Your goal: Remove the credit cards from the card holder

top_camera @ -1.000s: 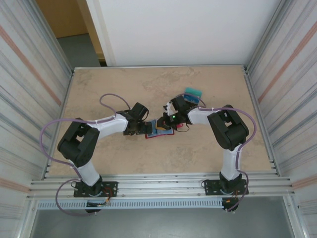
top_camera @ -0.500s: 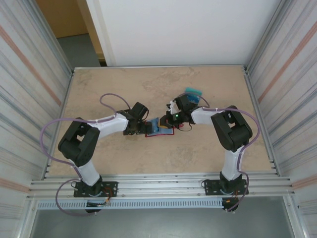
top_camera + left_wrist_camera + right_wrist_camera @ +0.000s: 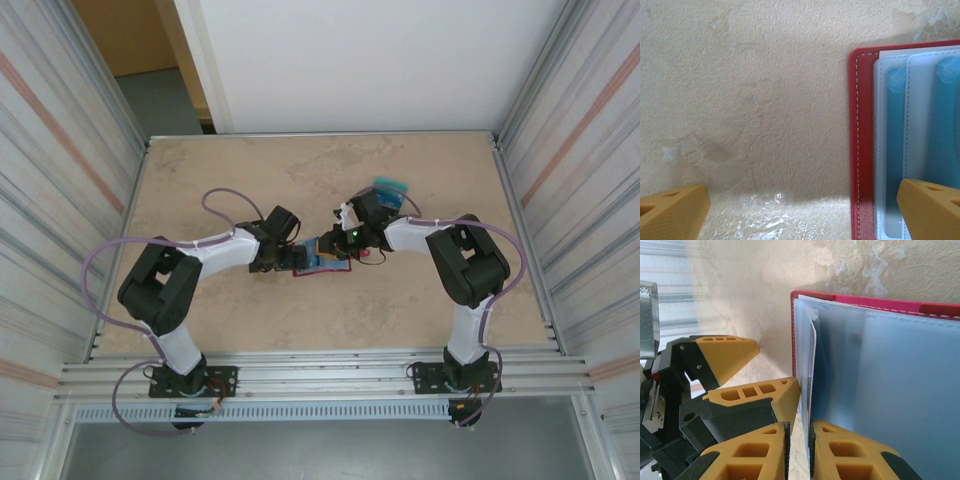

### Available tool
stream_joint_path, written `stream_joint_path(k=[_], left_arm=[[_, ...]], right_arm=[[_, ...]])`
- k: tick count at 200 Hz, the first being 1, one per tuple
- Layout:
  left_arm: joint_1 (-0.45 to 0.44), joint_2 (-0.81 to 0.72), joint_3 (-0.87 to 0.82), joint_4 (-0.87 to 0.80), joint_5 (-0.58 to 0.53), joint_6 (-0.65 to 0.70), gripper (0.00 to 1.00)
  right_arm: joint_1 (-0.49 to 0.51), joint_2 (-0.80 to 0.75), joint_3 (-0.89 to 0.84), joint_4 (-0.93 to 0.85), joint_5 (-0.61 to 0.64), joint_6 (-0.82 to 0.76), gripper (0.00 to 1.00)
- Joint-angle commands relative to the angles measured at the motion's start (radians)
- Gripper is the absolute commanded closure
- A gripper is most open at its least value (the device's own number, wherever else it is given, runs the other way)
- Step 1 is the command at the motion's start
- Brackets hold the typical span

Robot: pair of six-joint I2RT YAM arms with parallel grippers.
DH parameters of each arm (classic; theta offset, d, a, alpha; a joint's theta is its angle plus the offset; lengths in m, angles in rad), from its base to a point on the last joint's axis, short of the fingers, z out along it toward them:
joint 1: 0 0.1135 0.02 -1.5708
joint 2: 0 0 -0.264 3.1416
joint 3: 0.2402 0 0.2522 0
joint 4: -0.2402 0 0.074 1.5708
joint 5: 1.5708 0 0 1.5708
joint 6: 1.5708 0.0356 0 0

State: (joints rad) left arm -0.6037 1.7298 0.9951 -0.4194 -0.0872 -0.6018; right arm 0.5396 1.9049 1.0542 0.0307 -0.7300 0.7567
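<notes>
Beige marbled desk (image 3: 200, 180): red card holder (image 3: 325, 262) lies open at centre, teal credit cards (image 3: 390, 187) piled at its 1 o'clock. Left hand (image 3: 800, 210) splayed wide, one finger (image 3: 930, 205) over the pockets (image 3: 910, 100). Right hand (image 3: 800, 432) nearly clenched at a pocket edge; whether it grips a card, cannot tell. Step, likely: drawing a card out. Next needs firm pinch, straight pull.

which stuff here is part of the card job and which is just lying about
Part of the job:
- card holder
- credit cards in its pockets
- teal card pile on the table
- left end effector
- right end effector

Just there:
- table
- ribbed side walls
</notes>
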Motion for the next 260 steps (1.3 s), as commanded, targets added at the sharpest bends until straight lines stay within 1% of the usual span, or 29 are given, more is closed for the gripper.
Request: stream_joint_path(k=[1,22,50,69,85,106,134,168,199,225,260], left_arm=[[0.019,0.036,-0.012,-0.055,-0.006,0.004,0.01],[0.018,0.037,-0.008,-0.058,-0.008,0.006,0.01],[0.021,0.037,-0.006,-0.064,-0.016,0.008,0.01],[0.020,0.034,-0.011,-0.065,-0.019,0.005,0.01],[0.021,0.025,-0.014,-0.064,-0.019,0.006,0.01],[0.022,0.001,-0.017,-0.055,-0.019,0.011,0.01],[0.022,-0.034,0.009,-0.051,-0.005,0.034,0.01],[0.021,-0.066,0.058,-0.056,0.029,0.049,0.01],[0.017,-0.072,0.089,-0.058,0.030,0.056,0.01],[0.009,-0.025,0.118,-0.057,0.040,0.074,0.01],[-0.010,0.044,0.138,-0.055,0.050,0.086,0.01]], right_arm=[[0.010,0.006,0.017,0.014,0.001,0.013,0.89],[0.005,-0.001,0.020,-0.005,0.023,0.001,1.00],[-0.014,-0.025,0.000,-0.013,0.037,-0.004,1.00],[-0.030,-0.043,-0.004,-0.049,0.051,-0.028,1.00],[-0.036,-0.057,0.013,-0.120,0.084,-0.068,1.00],[-0.036,-0.065,0.058,-0.255,0.136,-0.124,1.00],[-0.030,-0.066,0.101,-0.358,0.171,-0.158,1.00],[-0.017,-0.048,0.118,-0.368,0.172,-0.163,1.00],[-0.016,-0.054,0.119,-0.368,0.177,-0.160,1.00],[-0.017,-0.051,0.122,-0.367,0.172,-0.159,1.00],[-0.016,-0.045,0.120,-0.357,0.167,-0.149,0.98]])
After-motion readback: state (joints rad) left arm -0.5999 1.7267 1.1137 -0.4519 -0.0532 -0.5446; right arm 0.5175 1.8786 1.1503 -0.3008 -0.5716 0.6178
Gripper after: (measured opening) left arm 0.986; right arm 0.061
